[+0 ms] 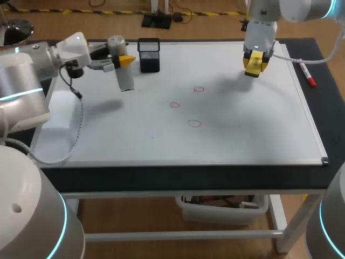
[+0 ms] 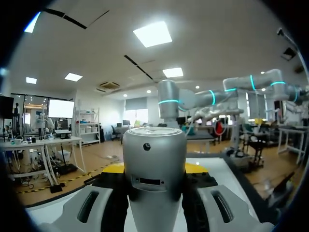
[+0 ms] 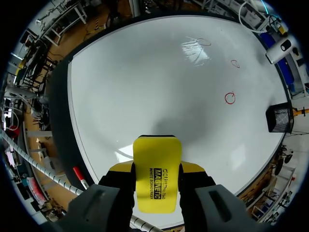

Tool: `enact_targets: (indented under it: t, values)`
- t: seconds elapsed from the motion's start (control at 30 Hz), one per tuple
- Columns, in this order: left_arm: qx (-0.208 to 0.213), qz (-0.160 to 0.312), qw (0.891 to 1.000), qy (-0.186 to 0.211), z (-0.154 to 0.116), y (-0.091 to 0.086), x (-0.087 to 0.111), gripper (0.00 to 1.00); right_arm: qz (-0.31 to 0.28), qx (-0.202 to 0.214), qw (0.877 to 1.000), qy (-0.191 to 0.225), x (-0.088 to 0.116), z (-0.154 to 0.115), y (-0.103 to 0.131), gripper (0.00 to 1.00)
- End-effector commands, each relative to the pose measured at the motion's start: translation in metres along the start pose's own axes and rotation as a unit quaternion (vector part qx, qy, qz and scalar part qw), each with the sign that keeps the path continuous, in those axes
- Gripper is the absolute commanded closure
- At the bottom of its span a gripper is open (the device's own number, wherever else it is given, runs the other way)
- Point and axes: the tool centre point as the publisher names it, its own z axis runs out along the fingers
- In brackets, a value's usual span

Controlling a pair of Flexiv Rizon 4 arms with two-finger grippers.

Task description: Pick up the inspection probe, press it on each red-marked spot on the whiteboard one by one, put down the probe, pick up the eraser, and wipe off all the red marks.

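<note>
In the head view, a whiteboard [image 1: 242, 135] is seen covering nearly the whole desk [image 1: 161, 175]. The left fingers [image 1: 124, 61] are closed on the inspection probe [image 1: 123, 75], a pale grey cylinder gripped near its upper half and held roughly upright over the board's far left part. Its lower end is held clear of the board. A black mesh pen holder [image 1: 149, 55] stands on the board just beside the probe, toward the middle. Three red marks [image 1: 194, 123], small loops drawn apart from one another, are found near the middle of the board, between the two arms. The right fingers [image 1: 254, 63] are closed on the yellow eraser [image 1: 253, 59] over the far right part of the board, well apart from the marks. A red marker [image 1: 308, 75] lies just past the board's right edge.

In the left wrist view, the probe is shown clamped between the two fingers from both sides (its flat round top faces the camera), with the yellow tips showing behind it on either side. A strip of the board is seen beyond the fingers.

In the right wrist view, the eraser is seen pinched between the fingers, its long side running out ahead of them, and it is held clear of the board, on which a soft shadow falls just ahead of it. All three marks are seen unwiped far ahead of the eraser. The mesh holder stands at the board's edge beside them, and the red marker lies beside the fingers, off the board.
</note>
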Motion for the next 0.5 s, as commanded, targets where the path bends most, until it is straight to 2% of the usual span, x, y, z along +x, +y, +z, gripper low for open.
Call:
enact_targets:
  t: [0.03, 0.3, 0.5]
  values:
    - [0.006, -0.003, 0.999, 0.033, 0.026, 0.005, 0.001, 1.0, -0.001, 0.001, 1.0, 0.002, 0.001, -0.002, -0.001, 1.0]
    - [0.036, -0.019, 0.996, 0.083, 0.053, 0.009, 0.021, 1.0, -0.001, 0.001, 1.0, 0.002, 0.001, -0.002, -0.001, 1.0]
    - [0.039, -0.041, 0.99, 0.13, 0.085, 0.025, 0.041, 1.0, -0.001, 0.001, 1.0, 0.002, 0.001, -0.002, -0.001, 1.0]
